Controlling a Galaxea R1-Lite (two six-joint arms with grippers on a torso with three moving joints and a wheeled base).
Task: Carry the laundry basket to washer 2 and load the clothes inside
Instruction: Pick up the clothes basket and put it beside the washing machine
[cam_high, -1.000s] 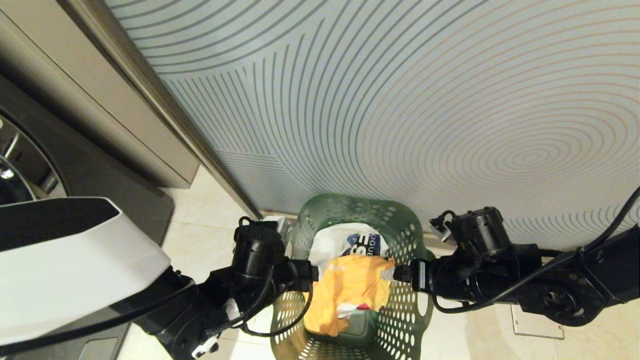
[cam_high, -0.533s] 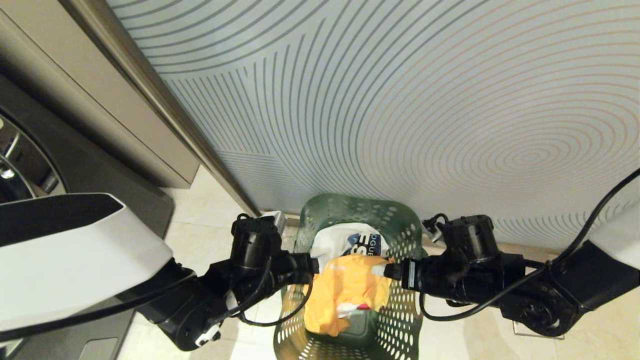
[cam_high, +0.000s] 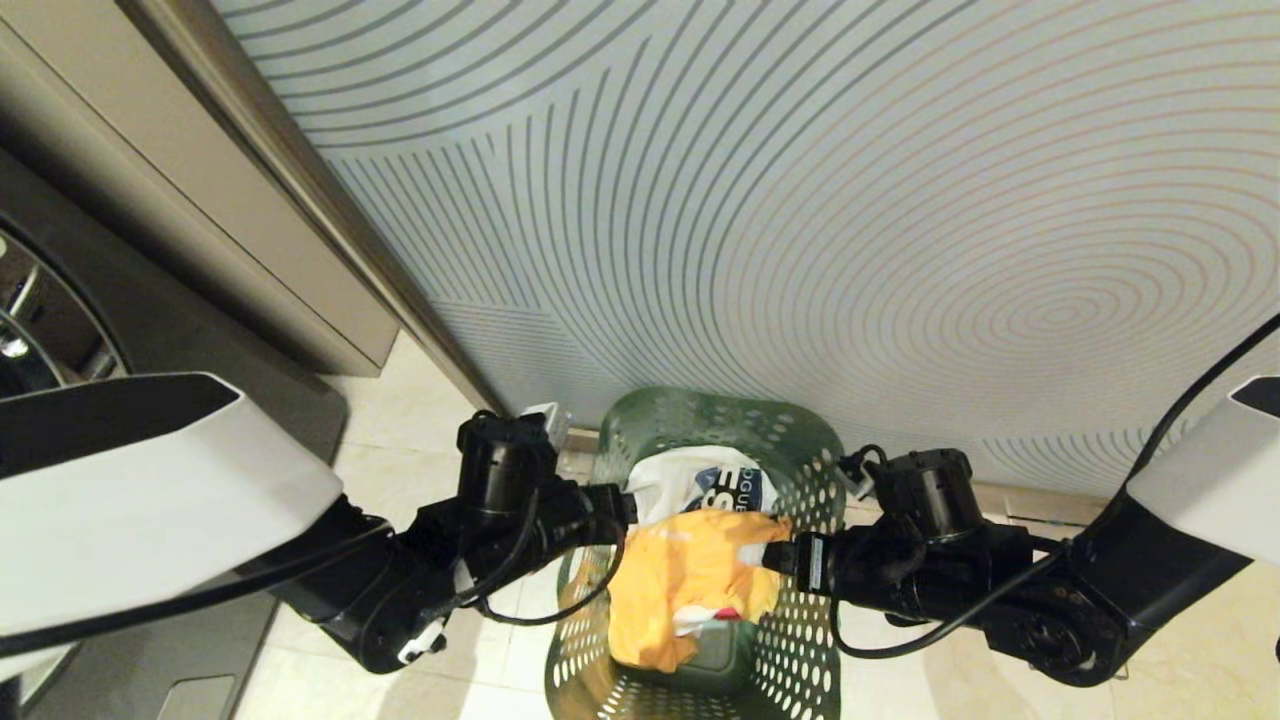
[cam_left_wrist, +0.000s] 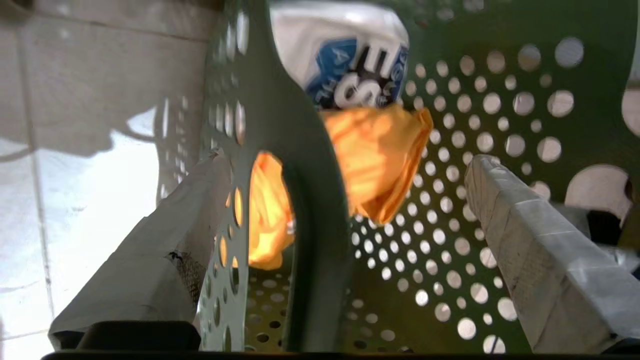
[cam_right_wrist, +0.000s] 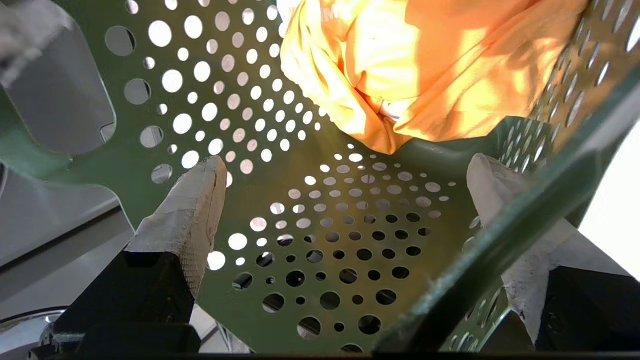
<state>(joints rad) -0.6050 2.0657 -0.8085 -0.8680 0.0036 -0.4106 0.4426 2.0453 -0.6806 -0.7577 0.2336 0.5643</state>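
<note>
We see the basket (cam_high: 800, 640) as smooth, matt green plastic pierced with round holes. The orange garment (cam_high: 690, 580) in it is soft, creased cloth; the white one (cam_high: 690, 485) carries a blue print. The fingers (cam_left_wrist: 530, 250) are wrapped in rough grey tape. The floor (cam_high: 420, 440) is glossy pale tile, the wall (cam_high: 800, 200) matt with fine curved lines.

1 laundry basket (cam_high: 800, 440) showing. 2 garments lying inside: 1 orange garment (cam_high: 690, 585), 1 white garment with blue print (cam_high: 700, 485). 2 grippers showing: 1 left gripper (cam_high: 622, 510), 1 right gripper (cam_high: 772, 555). 1 washer (cam_high: 60, 320) showing partly.
</note>
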